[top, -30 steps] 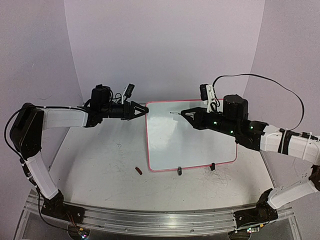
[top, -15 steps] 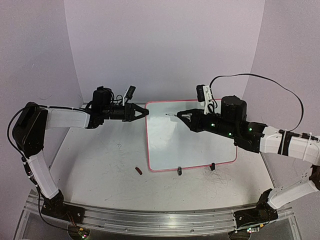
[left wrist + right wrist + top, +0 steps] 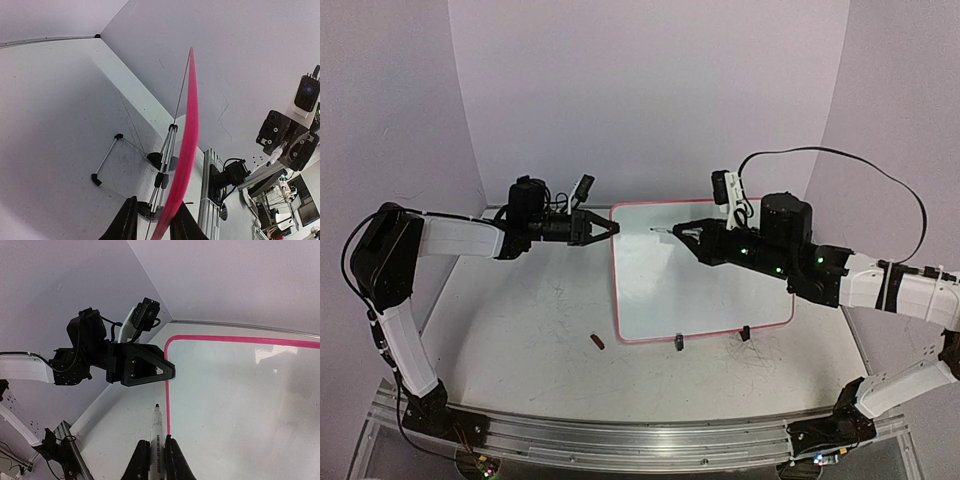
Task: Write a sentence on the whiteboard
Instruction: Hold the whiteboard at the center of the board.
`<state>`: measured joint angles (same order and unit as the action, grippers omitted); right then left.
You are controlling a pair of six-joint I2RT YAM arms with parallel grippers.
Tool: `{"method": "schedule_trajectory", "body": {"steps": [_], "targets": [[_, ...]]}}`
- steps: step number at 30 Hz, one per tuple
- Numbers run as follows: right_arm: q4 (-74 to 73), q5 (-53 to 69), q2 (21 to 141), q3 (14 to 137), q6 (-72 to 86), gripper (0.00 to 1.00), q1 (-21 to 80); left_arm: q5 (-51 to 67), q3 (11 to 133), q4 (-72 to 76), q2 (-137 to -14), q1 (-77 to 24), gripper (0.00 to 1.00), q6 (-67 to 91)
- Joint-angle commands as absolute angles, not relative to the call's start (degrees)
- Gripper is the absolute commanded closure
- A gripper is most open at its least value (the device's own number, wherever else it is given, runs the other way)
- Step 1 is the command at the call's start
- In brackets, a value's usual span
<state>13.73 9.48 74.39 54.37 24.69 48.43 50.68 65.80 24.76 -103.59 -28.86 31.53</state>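
**Top view:** The whiteboard (image 3: 705, 285) appears to have its longer side running left to right. The left gripper (image 3: 608, 228) is at the board's far left corner, and the board spreads out beyond its tips. The right gripper (image 3: 682, 232) is over the writing surface and nearer the far edge.

**Left wrist view:** The red-pink frame (image 3: 189, 125) passes edge-on between the fingers (image 3: 126, 220), which stand narrowly apart. A firm pinch cannot be confirmed.

**Right wrist view:** The jaws are clamped on a marker (image 3: 156, 430), whose long axis points straight ahead. Its tip is near the board's left frame line. In my judgement, the next move brings the tip down onto the white area, ahead and to the right.
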Motion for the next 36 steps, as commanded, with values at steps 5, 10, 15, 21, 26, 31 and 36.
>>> {"method": "schedule_trajectory", "body": {"steps": [5, 10, 15, 21, 26, 31, 36], "targets": [[16.35, 7.92, 74.00, 56.07, 24.71, 1.00, 49.21, 52.95, 65.42, 28.21, -103.75, -28.65, 0.86, 29.45], [16.14, 6.63, 74.40, 56.16, 23.51, 1.00, 49.69, 52.82, 65.27, 28.28, -103.80, -28.65, 0.90, 29.13], [13.76, 2.31, 74.97, 57.31, 19.98, 1.00, 51.63, 52.81, 65.04, 28.35, -103.87, -28.67, 0.93, 28.92], [11.09, -2.45, 76.82, 59.45, 15.52, 1.00, 53.51, 52.71, 64.85, 28.41, -103.69, -28.66, 0.97, 28.35], [10.29, -5.71, 77.07, 60.42, 11.55, 1.00, 53.70, 52.52, 64.71, 28.47, -103.45, -28.78, 1.00, 27.90], [13.62, -3.84, 76.09, 59.69, 7.87, 1.00, 53.63, 51.08, 63.79, 28.48, -103.13, -29.90, 1.00, 27.37], [13.86, -2.29, 77.88, 61.07, 3.15, 1.00, 53.67, 50.86, 64.27, 28.48, -103.79, -30.15, 1.00, 28.04]]}}
